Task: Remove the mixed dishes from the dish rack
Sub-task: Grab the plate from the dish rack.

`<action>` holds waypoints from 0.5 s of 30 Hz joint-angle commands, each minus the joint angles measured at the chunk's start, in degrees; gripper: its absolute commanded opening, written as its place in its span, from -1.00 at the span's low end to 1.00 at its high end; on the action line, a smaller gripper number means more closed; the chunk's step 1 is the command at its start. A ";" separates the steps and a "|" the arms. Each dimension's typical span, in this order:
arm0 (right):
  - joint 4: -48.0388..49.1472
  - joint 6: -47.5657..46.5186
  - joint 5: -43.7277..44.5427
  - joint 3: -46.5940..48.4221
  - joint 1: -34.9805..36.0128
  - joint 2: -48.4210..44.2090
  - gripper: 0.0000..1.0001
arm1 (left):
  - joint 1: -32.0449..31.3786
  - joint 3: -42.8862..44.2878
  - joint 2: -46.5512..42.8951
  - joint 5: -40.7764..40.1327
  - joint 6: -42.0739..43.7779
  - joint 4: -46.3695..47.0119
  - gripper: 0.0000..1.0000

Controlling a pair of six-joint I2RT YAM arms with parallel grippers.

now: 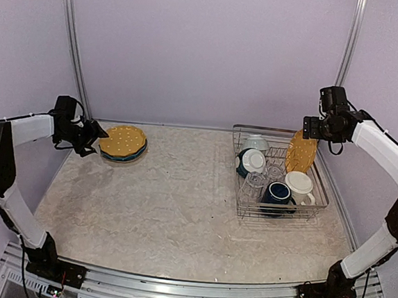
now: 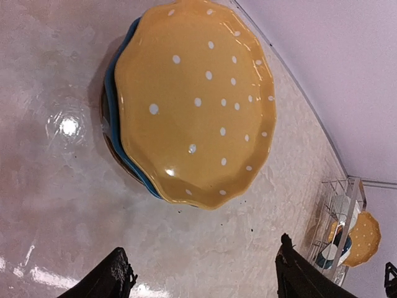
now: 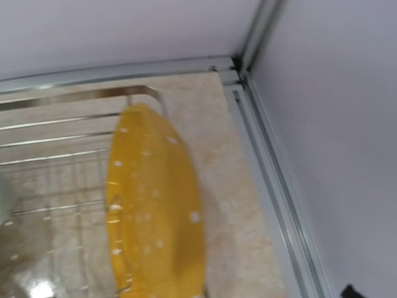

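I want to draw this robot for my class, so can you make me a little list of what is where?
on the table: stack of plates, spotty yellow one on top, blue plate under it
left gripper: open, empty, beside the stack
right gripper: open, next to the upright plate
dish rack: holds the upright plate, teal bowl, cream mug, navy mug, clear glasses

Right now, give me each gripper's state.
Left gripper: jaws open, empty, by the stack.
Right gripper: jaws open, empty, by the plate in the rack.
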 commanded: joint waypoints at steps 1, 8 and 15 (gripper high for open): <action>-0.11 0.27 -3.46 0.63 -3.45 3.05 0.90 | -3.53 -1.77 -6.76 -0.77 2.05 -2.21 0.55; 1.70 -0.24 -6.38 1.95 -6.62 8.51 0.74 | -14.46 -2.30 -15.12 -6.74 5.85 -4.48 0.62; 3.57 -0.23 -7.51 3.31 -7.18 13.41 0.38 | -21.14 -1.27 -18.77 -9.25 5.76 -3.60 0.65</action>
